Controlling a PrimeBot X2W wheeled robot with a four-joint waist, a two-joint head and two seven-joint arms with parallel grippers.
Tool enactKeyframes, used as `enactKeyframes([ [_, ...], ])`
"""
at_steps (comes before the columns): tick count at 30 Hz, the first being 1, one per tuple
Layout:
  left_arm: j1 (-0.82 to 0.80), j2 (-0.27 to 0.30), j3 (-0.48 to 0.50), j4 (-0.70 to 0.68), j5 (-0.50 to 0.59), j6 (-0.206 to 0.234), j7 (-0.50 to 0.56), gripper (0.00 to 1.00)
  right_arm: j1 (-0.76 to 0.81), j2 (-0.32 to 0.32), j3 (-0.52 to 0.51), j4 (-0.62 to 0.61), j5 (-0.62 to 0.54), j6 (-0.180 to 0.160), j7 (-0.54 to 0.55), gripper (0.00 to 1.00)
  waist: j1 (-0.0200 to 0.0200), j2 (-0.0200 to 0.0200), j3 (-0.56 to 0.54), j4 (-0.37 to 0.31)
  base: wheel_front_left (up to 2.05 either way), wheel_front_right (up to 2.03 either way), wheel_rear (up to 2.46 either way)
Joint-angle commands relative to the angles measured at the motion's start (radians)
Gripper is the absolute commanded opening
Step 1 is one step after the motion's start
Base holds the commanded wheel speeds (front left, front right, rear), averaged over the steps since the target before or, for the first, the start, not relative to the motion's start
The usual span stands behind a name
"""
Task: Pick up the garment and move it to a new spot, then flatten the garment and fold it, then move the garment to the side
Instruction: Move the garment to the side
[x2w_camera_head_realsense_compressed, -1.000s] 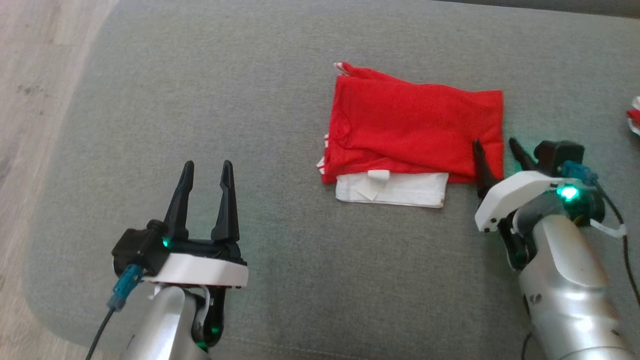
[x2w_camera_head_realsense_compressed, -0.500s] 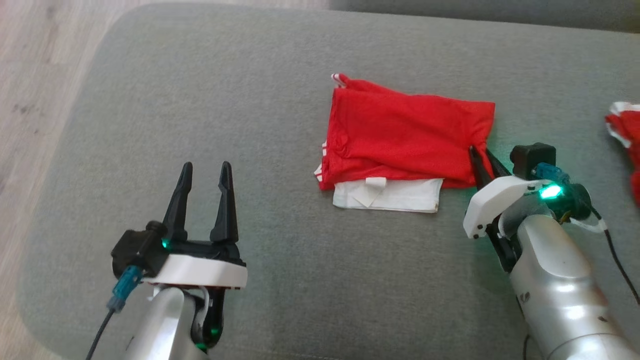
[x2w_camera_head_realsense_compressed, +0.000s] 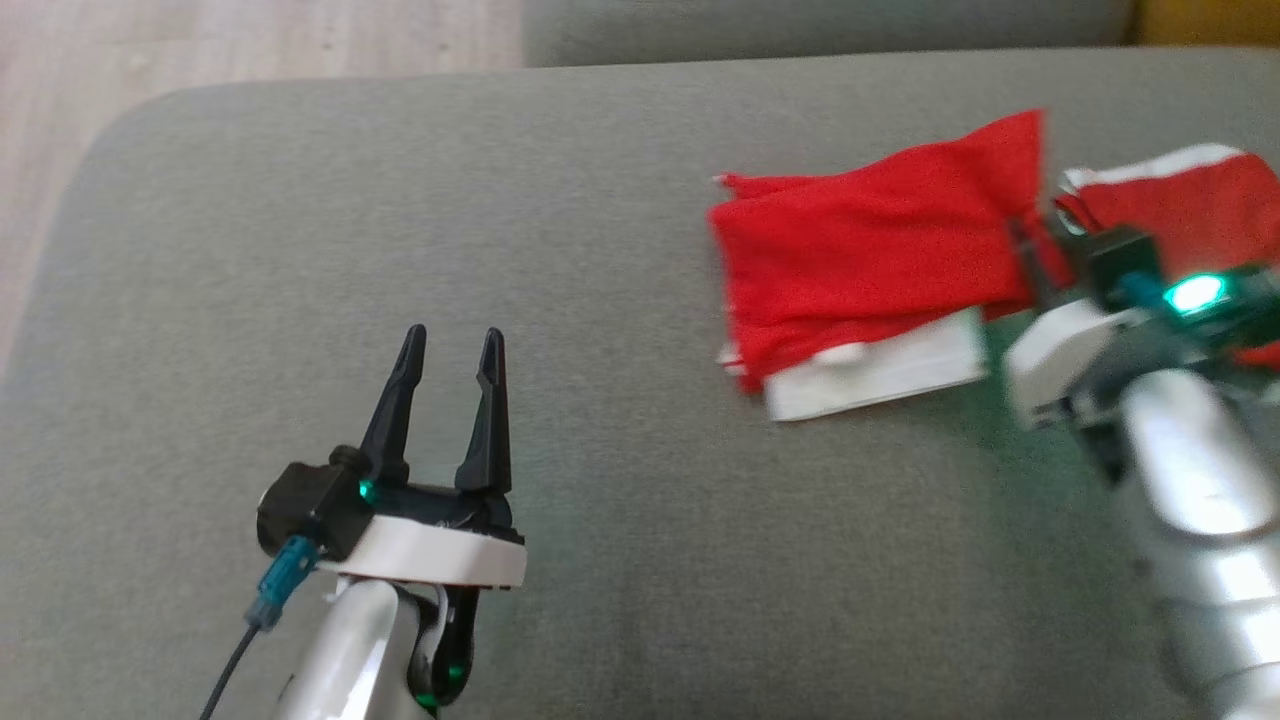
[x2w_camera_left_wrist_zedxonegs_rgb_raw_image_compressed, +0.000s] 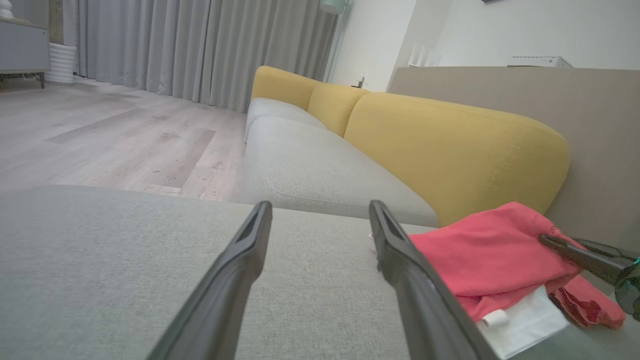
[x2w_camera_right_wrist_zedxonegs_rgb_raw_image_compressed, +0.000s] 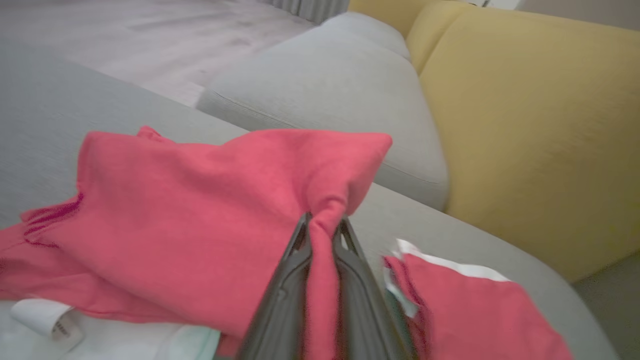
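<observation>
Two right fingers (x2w_camera_right_wrist_zedxonegs_rgb_raw_image_compressed: 282, 300) pinch garment (x2w_camera_right_wrist_zedxonegs_rgb_raw_image_compressed: 200, 210) corner, seemingly lifted.

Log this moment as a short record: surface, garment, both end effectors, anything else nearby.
surface: grey fabric sofa cushion
garment: folded red cloth garment with white panel, lying on the cushion, one corner raised
left end effector: open, holding nothing, apart from the garment
right end effector: shut on the garment's raised corner
nearby: second red garment with white trim, beside the first
backdrop: yellow sofa backrest
</observation>
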Motion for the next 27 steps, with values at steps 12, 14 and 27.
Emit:
enactKeyframes([
  [12, -0.066, 0.006, 0.029, -0.034, -0.007, -0.003, -0.005, 1.00, -0.109, -0.413, 0.073, -0.110, 0.120, 0.007, 0.163, 0.00, 0.0001, 0.0000, 0.102, -0.032, 0.00, 0.00, 0.00],
  [14, -0.073, 0.006, 0.029, -0.031, -0.008, -0.007, -0.005, 1.00, -0.110, -0.459, 0.078, -0.097, 0.123, 0.007, 0.168, 0.00, 0.0001, 0.0000, 0.110, -0.024, 0.00, 0.00, 0.00],
  [27, -0.085, 0.006, 0.050, -0.026, -0.004, -0.016, -0.005, 1.00, -0.108, -0.540, -0.046, -0.011, 0.056, 0.007, 0.175, 0.00, 0.0001, 0.0000, 0.138, 0.005, 0.00, 0.00, 0.00],
])
